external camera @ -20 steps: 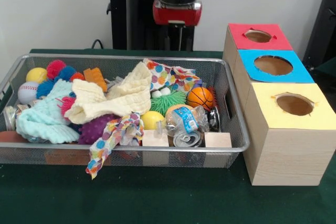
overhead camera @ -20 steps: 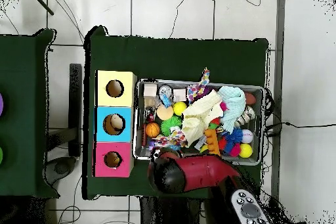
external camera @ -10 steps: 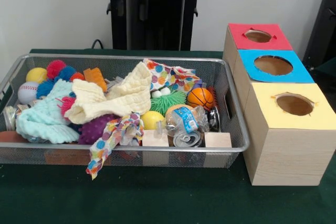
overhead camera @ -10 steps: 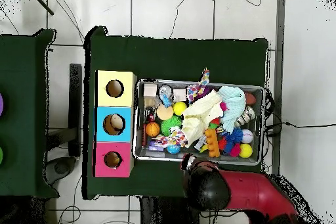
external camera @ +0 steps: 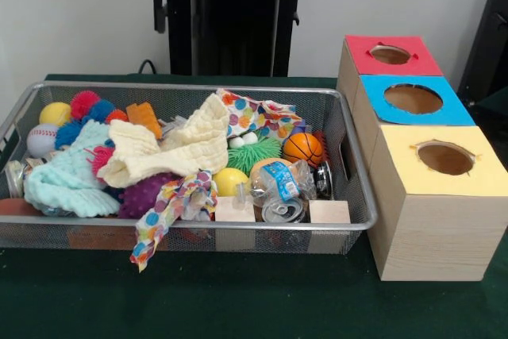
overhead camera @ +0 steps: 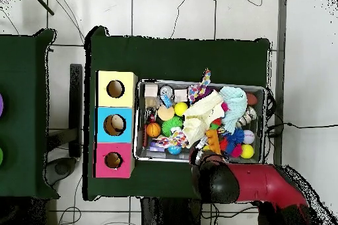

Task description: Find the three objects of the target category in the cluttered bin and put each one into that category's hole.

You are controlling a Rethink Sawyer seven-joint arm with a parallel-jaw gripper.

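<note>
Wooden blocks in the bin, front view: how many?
2 clearly visible, both against the wire bin's front wall: one wooden block below the yellow ball, another at the corner nearest the boxes. More may be buried.

The wire bin (external camera: pixel 349 188) is silver mesh on a dark green tablecloth (external camera: pixel 254 307). Inside lie a cream cloth (external camera: pixel 178 148), a mint knitted cloth (external camera: pixel 67 176), a white cloth with multicoloured dots (external camera: pixel 258 117), an orange basketball (external camera: pixel 302 148) and a purple spiky ball (external camera: pixel 143 194). The boxes' tops are red (external camera: pixel 390 55), blue (external camera: pixel 413 99) and yellow (external camera: pixel 443 159).
</note>
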